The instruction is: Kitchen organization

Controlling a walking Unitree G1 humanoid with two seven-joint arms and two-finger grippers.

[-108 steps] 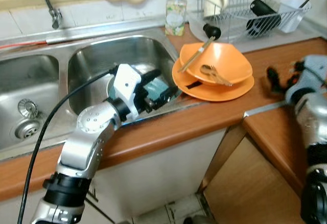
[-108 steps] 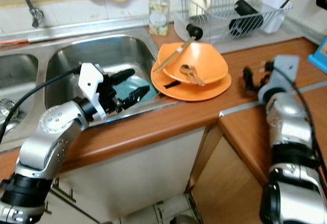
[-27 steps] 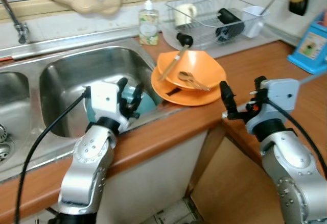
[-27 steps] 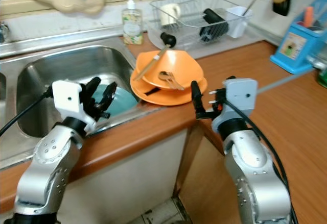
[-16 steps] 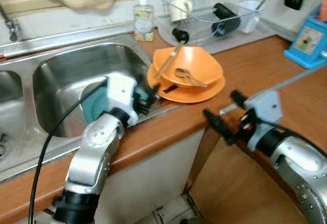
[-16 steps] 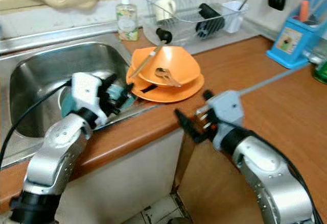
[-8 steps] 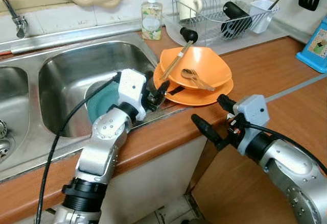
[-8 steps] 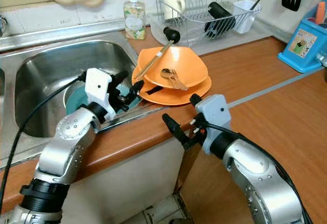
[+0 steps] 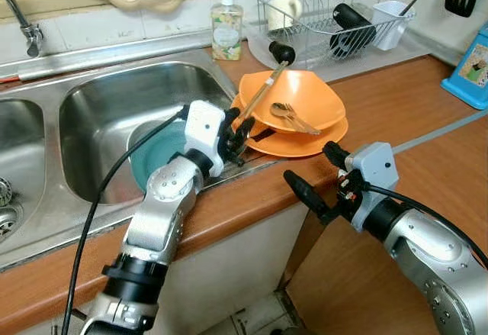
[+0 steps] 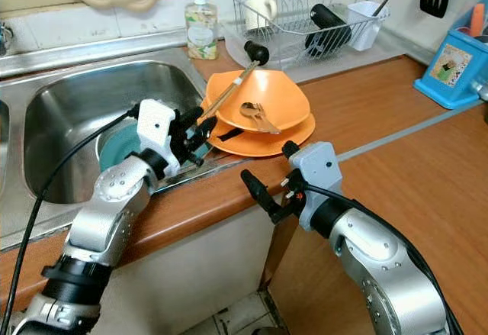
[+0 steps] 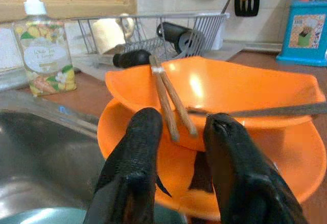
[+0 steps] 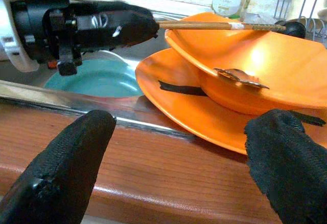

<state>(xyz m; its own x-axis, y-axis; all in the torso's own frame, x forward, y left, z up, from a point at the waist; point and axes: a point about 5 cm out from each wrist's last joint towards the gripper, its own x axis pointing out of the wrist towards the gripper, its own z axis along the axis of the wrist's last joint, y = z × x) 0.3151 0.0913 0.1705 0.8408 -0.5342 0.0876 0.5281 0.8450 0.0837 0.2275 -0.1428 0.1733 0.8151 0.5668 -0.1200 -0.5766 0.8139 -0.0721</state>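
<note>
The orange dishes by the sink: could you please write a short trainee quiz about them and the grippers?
1. True or false: the left gripper is shut on the chopsticks.
2. What lies in the sink? A teal plate; B mug; C sponge.
3. The orange bowl sits on an orange ____.

Key: 1 false, its fingers are open just before them; 2 A, teal plate; 3 plate. The right gripper waits open beside the counter edge.

Both eye views look down from the head over the sink (image 9: pixel 114 98) and counter. Each wrist view looks low and close along its black fingers; both share the stacked orange bowl (image 11: pixel 214 94) and orange plate (image 12: pixel 179 96)
</note>
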